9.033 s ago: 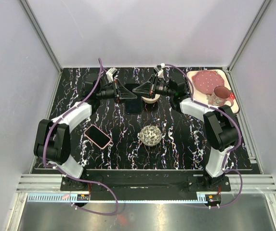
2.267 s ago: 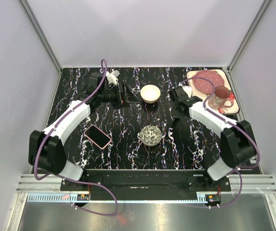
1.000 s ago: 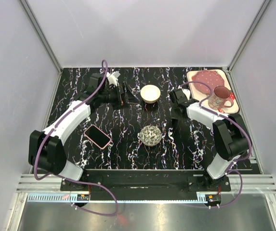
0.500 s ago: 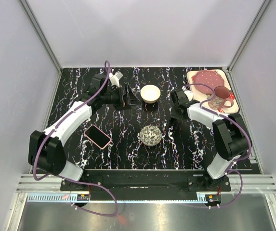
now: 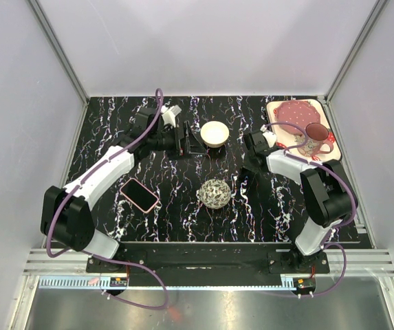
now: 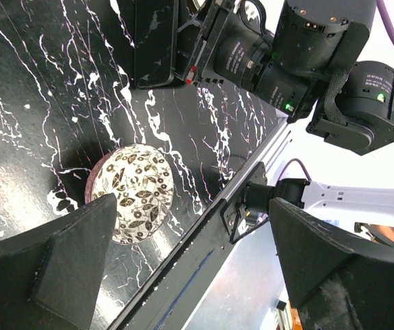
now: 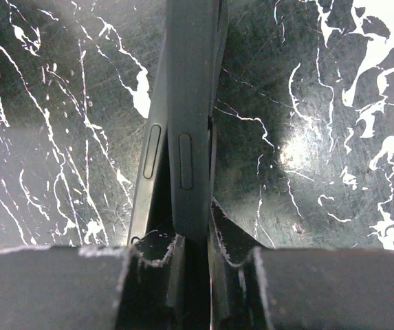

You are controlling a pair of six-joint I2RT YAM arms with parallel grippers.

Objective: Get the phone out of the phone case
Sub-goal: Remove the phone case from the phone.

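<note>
Right gripper [image 7: 193,242]: jaws drawn in on the flat faces of the phone [image 7: 191,103], clamped near one end. The slab is held on edge, pointing down at the desk [image 5: 176,213].
Phone position: right of the desk's middle, between the patterned ball [image 5: 215,193] and the right edge. Cannot tell whether its far end touches the desk.
Phone edge: thin, dark, matt and rounded, with one long button outline.
Second dark strip [image 7: 148,151]: has its own button outline. It meets the phone at the far end and splays off at the near end. Peeled case lip or a reflection off the glossy top, cannot tell.
Left gripper [image 6: 191,206]: fingers spread wide with nothing between them. It hangs toward the far edge just beside the cream bowl [image 5: 214,133], facing the right gripper.
Step in hand (judgement): parting phone from case, not yet finished if that strip is the case.
Doing it well (judgement): hold the clamp on the faces, clear of the buttons. Bring the left gripper to the splayed end, pinch only the outer layer, and peel from a corner. Pull along the slab, not across it.
Pink-rimmed rectangle [image 5: 139,194]: lies flat in the near-left part of the desk, with a black face and rounded corners. It is well apart from both grippers. Empty case or cased phone, cannot tell.
Desk surface: black with white veins, glossy; likely slippery under an edge.
Ball: round and pale with a dark leaf print.
</note>
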